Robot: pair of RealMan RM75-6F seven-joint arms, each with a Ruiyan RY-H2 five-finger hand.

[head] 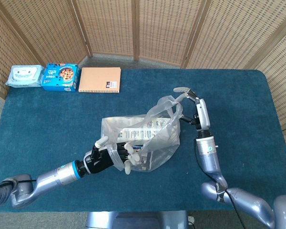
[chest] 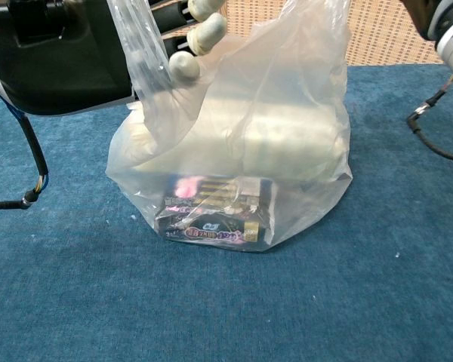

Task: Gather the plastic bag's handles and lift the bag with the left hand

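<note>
Left robot hand point(head: 107, 158) grips plastic bag point(head: 148, 138) near handle; right robot hand point(head: 189, 102) pinches far handle, mid-table.

The head view is looking steeply down from high above the plastic bag point(head: 142, 143); the chest view is looking down at it at a slant, very close, both sharing the bag.
</note>
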